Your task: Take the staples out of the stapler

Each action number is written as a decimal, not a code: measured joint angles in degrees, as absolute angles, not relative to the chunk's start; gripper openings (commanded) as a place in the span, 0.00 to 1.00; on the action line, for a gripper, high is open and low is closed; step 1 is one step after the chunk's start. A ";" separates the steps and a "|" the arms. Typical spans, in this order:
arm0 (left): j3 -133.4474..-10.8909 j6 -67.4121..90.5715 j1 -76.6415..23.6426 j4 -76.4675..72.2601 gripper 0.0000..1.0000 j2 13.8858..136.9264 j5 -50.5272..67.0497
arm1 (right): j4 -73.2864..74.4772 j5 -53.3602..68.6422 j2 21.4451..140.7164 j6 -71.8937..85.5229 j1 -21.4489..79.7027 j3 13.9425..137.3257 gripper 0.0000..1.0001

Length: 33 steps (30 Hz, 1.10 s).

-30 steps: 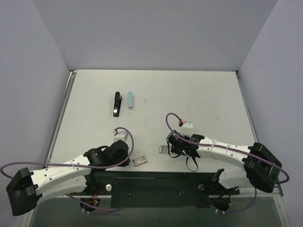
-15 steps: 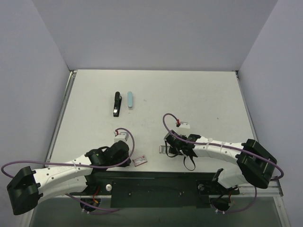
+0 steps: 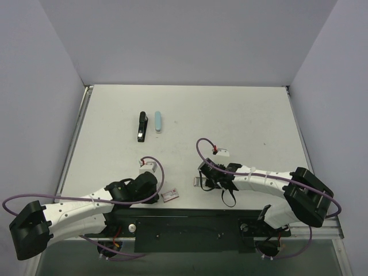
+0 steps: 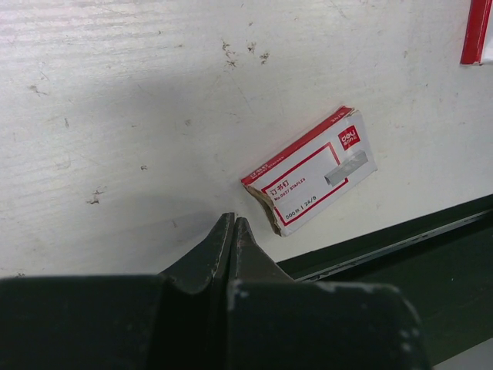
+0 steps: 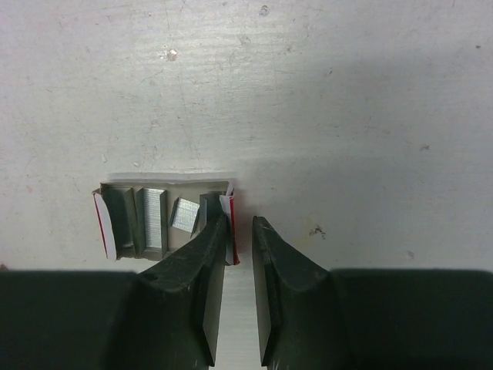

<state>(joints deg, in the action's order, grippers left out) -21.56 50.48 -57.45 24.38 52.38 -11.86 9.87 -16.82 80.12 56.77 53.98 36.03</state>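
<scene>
The black stapler (image 3: 141, 126) lies closed on the left half of the table, far from both grippers. My left gripper (image 3: 155, 191) is shut and empty, low over the table, with its tips (image 4: 233, 220) just left of a red-and-white staple box sleeve (image 4: 312, 179). My right gripper (image 5: 239, 223) is slightly open at the right end of an open tray of staple strips (image 5: 154, 220). Its left finger (image 5: 206, 254) is inside the tray against the end wall. Its right finger (image 5: 269, 254) is outside, apart from the wall.
A pale blue oblong bar (image 3: 158, 122) lies right beside the stapler. The staple box sleeve (image 3: 169, 196) and the tray (image 3: 197, 183) sit near the front edge. A black rail (image 4: 400, 239) runs along that edge, just past the sleeve.
My right gripper has moved a little left, up to the tray's end. The left arm has shifted slightly. The stapler has not moved.
</scene>
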 measured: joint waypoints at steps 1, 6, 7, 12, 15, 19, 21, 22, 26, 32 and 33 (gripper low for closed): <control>-21.54 50.48 -57.45 24.25 0.00 52.47 -11.81 | 9.76 -16.69 80.27 56.77 53.98 36.03 0.15; -21.47 50.48 -57.45 23.29 0.00 52.73 -11.68 | 9.19 -16.21 80.53 56.75 53.98 36.03 0.14; -21.37 50.46 -57.45 23.11 0.00 52.75 -11.64 | 9.15 -16.14 80.58 56.75 53.98 36.05 0.13; -21.02 50.46 -57.45 22.59 0.00 53.19 -11.44 | 8.84 -16.01 81.06 56.58 54.00 36.21 0.10; -20.97 50.46 -57.45 22.37 0.00 53.54 -11.25 | 8.69 -15.99 81.32 56.38 54.04 36.51 0.09; -20.97 50.46 -57.45 21.96 0.00 53.84 -11.07 | 8.67 -15.99 81.41 55.88 54.08 36.84 0.07; -20.97 50.46 -57.45 21.82 0.00 54.02 -11.05 | 8.67 -16.01 81.62 55.61 54.11 36.99 0.05; -20.97 50.46 -57.45 21.74 0.00 54.11 -11.00 | 8.69 -16.01 81.89 55.48 54.13 37.15 0.05; -20.95 50.43 -57.45 21.32 0.00 54.28 -10.68 | 8.67 -16.05 83.05 55.24 54.50 37.98 0.05; -20.84 50.43 -57.45 20.60 0.00 54.50 -10.66 | 8.71 -16.23 84.14 54.85 55.02 39.05 0.00; -20.80 50.43 -57.45 20.47 0.00 54.50 -10.66 | 8.71 -16.25 84.23 54.76 55.13 39.20 0.00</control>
